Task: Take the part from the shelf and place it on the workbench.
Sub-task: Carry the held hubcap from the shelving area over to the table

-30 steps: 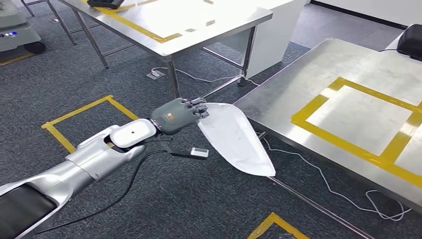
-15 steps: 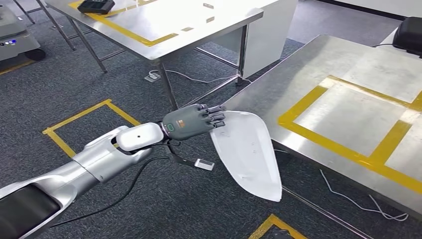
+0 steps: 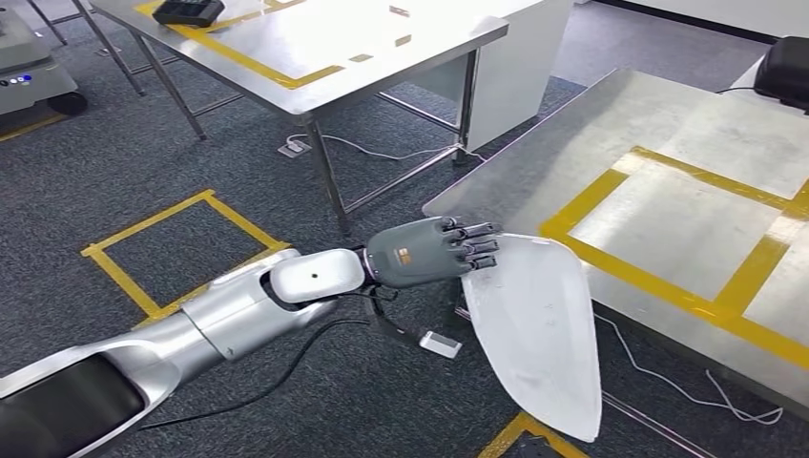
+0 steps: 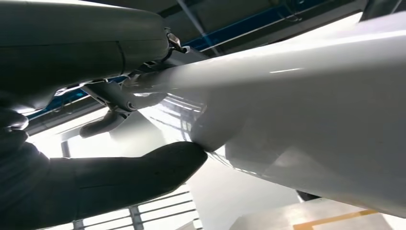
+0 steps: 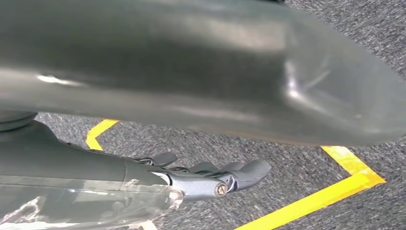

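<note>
White and glossy, the part [image 3: 539, 329] was a long, flattened shell with one broad rounded end and one narrow tip. The left hand [image 3: 434, 251] held it by the broad end, with its fingers [image 3: 477, 250] laid over the upper edge; in the left wrist view the thick thumb [image 4: 143, 167] pressed against the part's [image 4: 306, 105] curved underside. The part hung in the air, sloping down from the hand towards the carpet, and its broad end lay just beside the near edge of the workbench [image 3: 534, 162], close to the corner. In the head view its upper edge overlapped that edge; whether it touched the steel could not be told.

The workbench was a bare steel top marked with a rectangle of yellow tape [image 3: 668, 277], and a dark object [image 3: 787, 67] sat at its far right corner. A white cable [image 3: 687, 386] trailed on the carpet below its near edge. A second steel table [image 3: 382, 52] stood further back, also marked with yellow tape, with a black device [image 3: 186, 11] on it. A yellow tape square [image 3: 176, 248] marked the grey carpet beside the silver left arm [image 3: 238, 310].

The right hand [image 5: 210, 179] hung above the carpet with its fingers [image 5: 249, 172] lying close together, slightly bent, holding nothing.
</note>
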Controlling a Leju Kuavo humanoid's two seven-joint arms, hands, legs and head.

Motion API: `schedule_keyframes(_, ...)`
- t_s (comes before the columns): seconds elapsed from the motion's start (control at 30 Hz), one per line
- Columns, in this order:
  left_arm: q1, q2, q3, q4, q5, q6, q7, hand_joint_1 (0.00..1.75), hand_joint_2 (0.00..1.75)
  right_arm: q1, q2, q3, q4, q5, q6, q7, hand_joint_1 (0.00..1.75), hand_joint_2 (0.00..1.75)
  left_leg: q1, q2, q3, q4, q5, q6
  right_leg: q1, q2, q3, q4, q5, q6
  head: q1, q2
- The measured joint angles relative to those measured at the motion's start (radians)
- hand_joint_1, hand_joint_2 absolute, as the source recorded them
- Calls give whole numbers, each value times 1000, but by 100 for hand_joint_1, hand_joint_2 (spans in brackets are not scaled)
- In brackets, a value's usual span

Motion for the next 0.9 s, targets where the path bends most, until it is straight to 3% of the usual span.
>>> schedule_keyframes(0.47, 4, 0, -41, -9, 19, 17, 6, 169, 175, -8, 1, 8, 0, 7, -59, -2, 0, 0, -2, 0, 0, 0, -1, 1, -2, 0, 0, -1, 0, 1, 0, 0)
schedule_keyframes(0.73, 12, 20, -42, -8, 19, 26, 15, 169, 175, -9, 5, 5, -1, -25, -82, -16, 0, 0, -5, 3, 3, -8, 2, 25, -7, 1, -2, -5, 0, 16, 0, 0)
schedule_keyframes(0.8, 12, 21, -41, -8, 19, 29, 17, 169, 175, -10, 5, 5, -1, -28, -85, -19, 0, 0, 3, 9, 14, -27, 11, 30, -7, 0, -31, 44, -27, 23, 2, 0)
schedule_keyframes(0.9, 20, 22, -41, -7, 19, 31, 19, 169, 175, -8, 5, 3, -2, -32, -87, -20, 0, 0, 9, 20, 21, -32, 8, 29, -16, -2, -136, 231, -91, 38, 3, 0)
